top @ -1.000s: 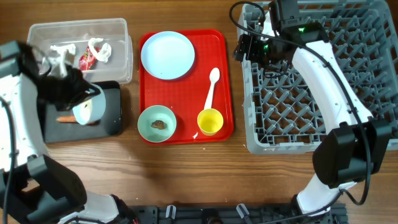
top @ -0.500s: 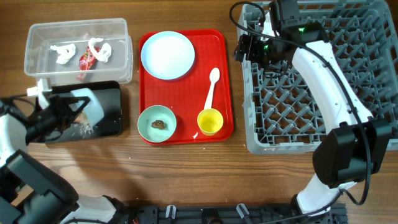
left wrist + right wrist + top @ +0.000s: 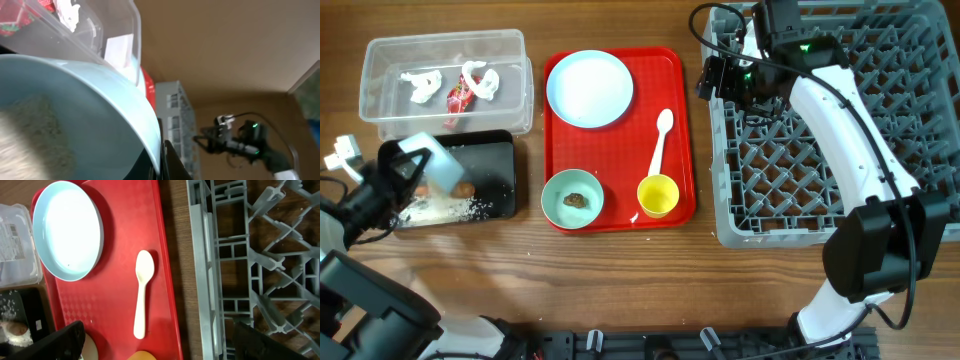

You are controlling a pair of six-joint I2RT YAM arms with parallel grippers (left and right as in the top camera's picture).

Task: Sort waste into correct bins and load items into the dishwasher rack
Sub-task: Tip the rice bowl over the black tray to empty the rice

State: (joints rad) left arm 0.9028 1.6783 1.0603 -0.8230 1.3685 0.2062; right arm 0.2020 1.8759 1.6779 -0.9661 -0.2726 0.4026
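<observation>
At the far left, my left gripper [image 3: 406, 173] is pinched tight on the rim of the pale blue bowl [image 3: 432, 163]. I see the bowl tipped on its side over the left end of the black tray [image 3: 498, 165], and on the left wrist camera its rim fills most of the view. White rice grains [image 3: 445, 208] lie scattered along the near edge of that tray. A brown lump [image 3: 466, 187] sits beside the bowl and an orange-brown piece [image 3: 421, 188] just under it. Behind the tray is the clear tub [image 3: 510, 60], holding white wrappers [image 3: 480, 78] and a red wrapper [image 3: 459, 96]. Moving right, the red serving tray [image 3: 620, 160] carries the pale blue plate [image 3: 589, 88] at the back. At its front left is the mint green bowl [image 3: 572, 198] with a brown bit inside, and at its front right the yellow cup [image 3: 658, 195]. The white spoon [image 3: 660, 140] lies between plate and cup. My right gripper [image 3: 708, 77] hangs over the left rim of the grey dishwasher rack [image 3: 770, 170] on the worktop [image 3: 620, 280], fingers spread wide with nothing between them.
</observation>
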